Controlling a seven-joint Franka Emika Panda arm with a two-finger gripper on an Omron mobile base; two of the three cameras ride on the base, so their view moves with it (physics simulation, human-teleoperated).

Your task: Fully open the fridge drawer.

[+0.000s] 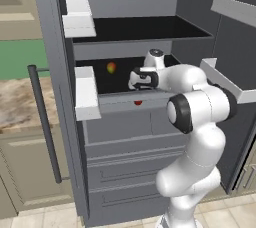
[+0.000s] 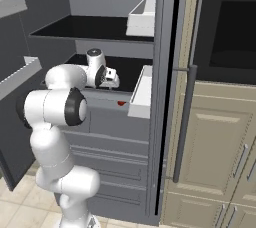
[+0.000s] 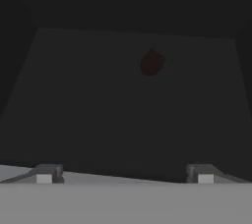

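The two-finger gripper [image 3: 124,174], fingers spread wide and holding nothing, hovers at the top edge of the wide flat-fronted grey fridge drawer [image 1: 125,124] – reaching step, I'd say – next it needs a hook and a pull outward.

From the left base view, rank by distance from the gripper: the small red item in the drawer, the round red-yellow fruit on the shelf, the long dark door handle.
From the gripper:
1. Small red item, just below.
2. Round red-yellow fruit, up-left; close to first, barely farther.
3. Long dark door handle, far left.

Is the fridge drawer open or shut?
Partly open: the fridge drawer juts slightly from the fridge, a small red item showing inside. Not fully out.
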